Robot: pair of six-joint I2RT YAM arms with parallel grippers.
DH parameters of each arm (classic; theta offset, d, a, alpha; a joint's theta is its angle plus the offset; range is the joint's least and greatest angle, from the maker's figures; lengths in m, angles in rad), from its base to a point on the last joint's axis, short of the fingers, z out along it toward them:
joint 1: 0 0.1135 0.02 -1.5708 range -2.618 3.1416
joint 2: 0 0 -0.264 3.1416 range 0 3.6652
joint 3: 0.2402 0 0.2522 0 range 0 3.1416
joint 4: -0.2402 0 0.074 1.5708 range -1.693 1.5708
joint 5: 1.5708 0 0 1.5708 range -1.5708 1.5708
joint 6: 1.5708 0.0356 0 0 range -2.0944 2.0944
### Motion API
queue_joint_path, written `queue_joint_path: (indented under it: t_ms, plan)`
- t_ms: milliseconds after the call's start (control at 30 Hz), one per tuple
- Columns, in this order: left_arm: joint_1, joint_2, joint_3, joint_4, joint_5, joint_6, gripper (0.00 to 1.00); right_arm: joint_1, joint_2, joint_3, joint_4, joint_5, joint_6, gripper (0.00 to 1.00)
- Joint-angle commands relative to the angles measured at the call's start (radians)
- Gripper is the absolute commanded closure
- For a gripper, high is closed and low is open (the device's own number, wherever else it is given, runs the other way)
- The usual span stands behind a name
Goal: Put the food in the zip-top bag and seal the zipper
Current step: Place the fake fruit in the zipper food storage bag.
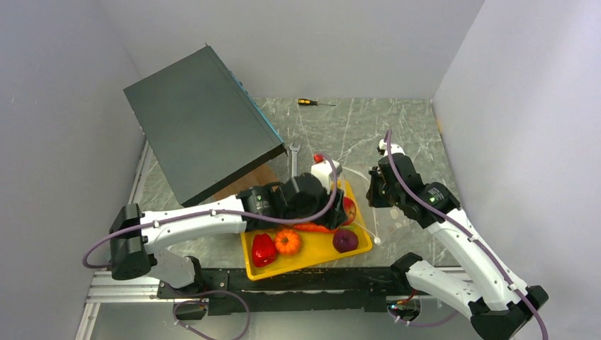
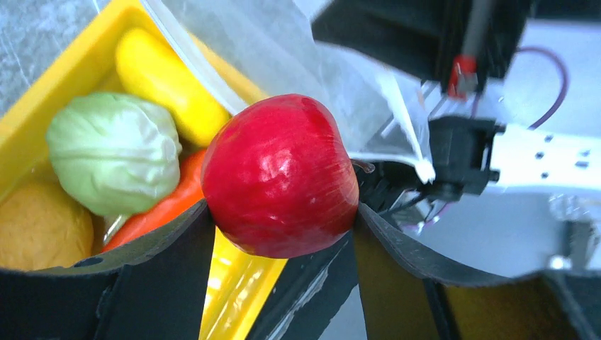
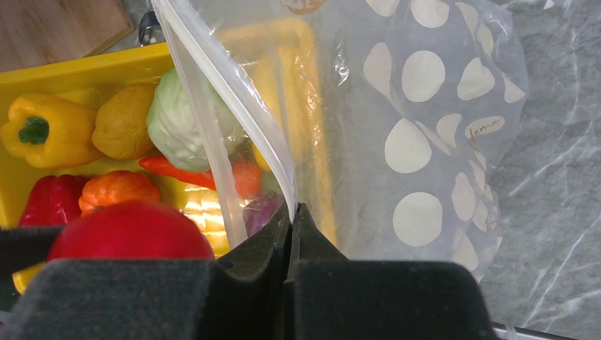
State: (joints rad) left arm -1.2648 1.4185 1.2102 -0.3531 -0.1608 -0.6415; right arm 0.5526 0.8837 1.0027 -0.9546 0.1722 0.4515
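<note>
Hands are both gripping: the left hand (image 2: 280, 237) is clamping a red apple (image 2: 280, 177) above the yellow tray's (image 2: 64, 78) edge, a cabbage (image 2: 113, 152) lying in it, just beside the zip-top bag's (image 3: 425, 142) open mouth. The right hand (image 3: 292, 216), jaws nearly touching, is pinching the zipper (image 3: 231, 106), holding the bag hanging; grey surface (image 3: 560, 177) is showing rightward

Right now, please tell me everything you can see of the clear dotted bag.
The zip-top bag is clear, soft, wrinkled plastic printed with white round dots. A white zipper strip runs along its mouth, and the right pincer is shut on that strip. Its body lies over one end of the yellow tray and the marbled table.
</note>
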Motion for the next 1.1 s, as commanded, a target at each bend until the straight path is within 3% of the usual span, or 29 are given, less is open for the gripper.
queue_joint_path:
  t_ms: [0, 300, 733, 867, 1067]
  plan:
    - [0.101, -0.02, -0.012, 0.194, 0.222, -0.038, 0.73, 0.002, -0.016, -0.004, 0.043, -0.017, -0.014, 1.0]
    - [0.136, 0.149, 0.141, 0.124, 0.269, -0.04, 0.76, 0.002, -0.036, -0.004, 0.068, -0.073, -0.001, 1.0]
    - [0.146, 0.276, 0.203, 0.071, 0.279, -0.082, 0.76, 0.001, -0.093, 0.001, 0.098, -0.1, 0.026, 1.0]
    - [0.153, 0.286, 0.235, 0.087, 0.315, -0.098, 0.73, 0.001, -0.091, -0.003, 0.094, -0.105, 0.029, 1.0]
    - [0.185, 0.325, 0.287, 0.09, 0.352, -0.152, 0.58, 0.001, -0.105, -0.006, 0.1, -0.119, 0.039, 1.0]
